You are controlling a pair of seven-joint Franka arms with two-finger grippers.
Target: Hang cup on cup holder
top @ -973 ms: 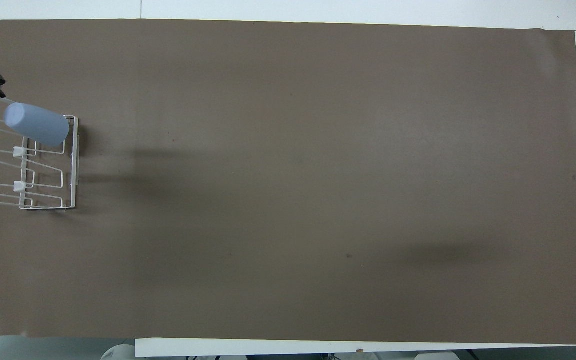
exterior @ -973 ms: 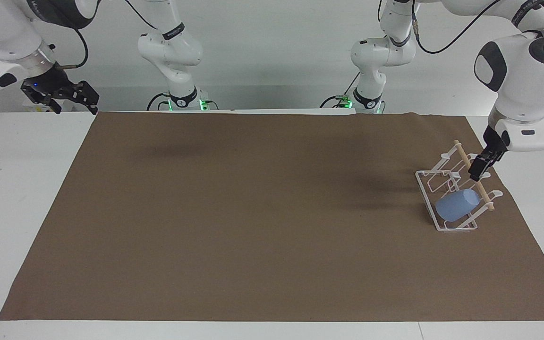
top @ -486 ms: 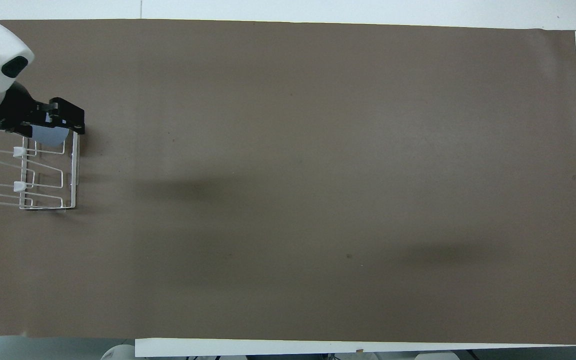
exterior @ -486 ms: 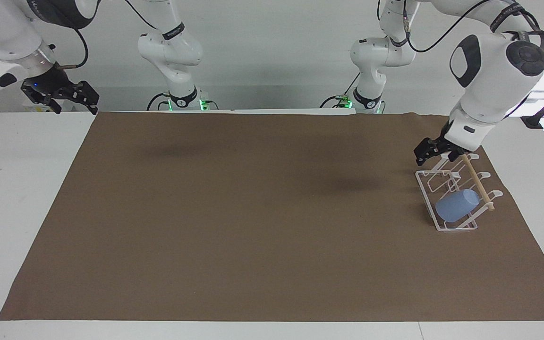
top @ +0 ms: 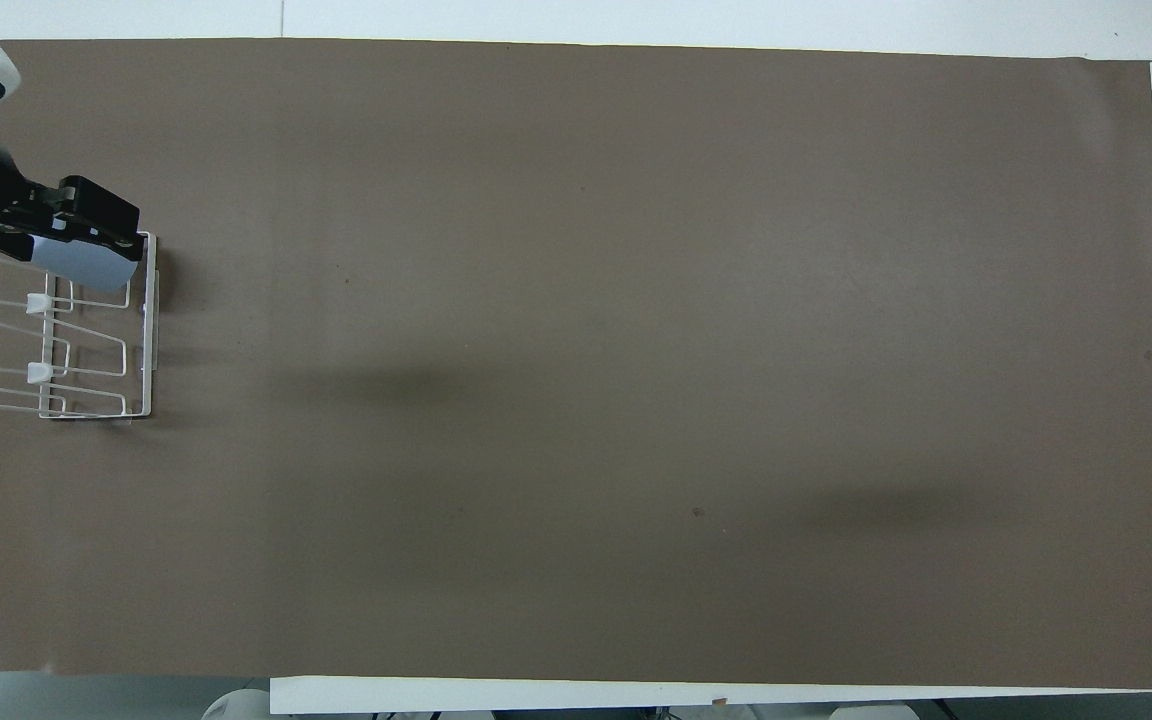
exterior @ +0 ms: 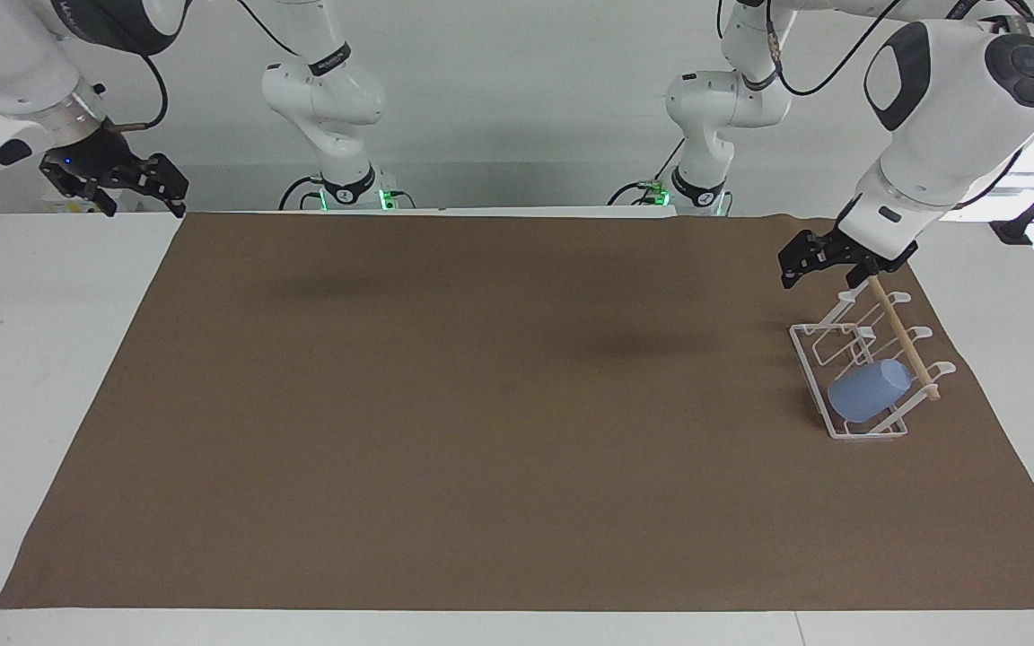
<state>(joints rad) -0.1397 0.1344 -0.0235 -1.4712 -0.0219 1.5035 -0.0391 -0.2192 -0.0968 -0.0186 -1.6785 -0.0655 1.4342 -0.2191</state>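
At the facing view's right edge, our light-blue cup (exterior: 869,389) sits tilted on the white wire cup holder (exterior: 849,359). Our left hand (exterior: 804,261), fingers spread and empty, hovers over the rack's upper end; our right hand (exterior: 118,184) waits upper left, open and empty. Dipping could snag the dowel and shake the cup loose.

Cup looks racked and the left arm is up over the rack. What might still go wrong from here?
1. The left gripper hangs just above the white wire rack; a low move might snag its wooden dowel.
2. The light-blue plastic cup sits tilted on an end prong; a nudge may slide it off.
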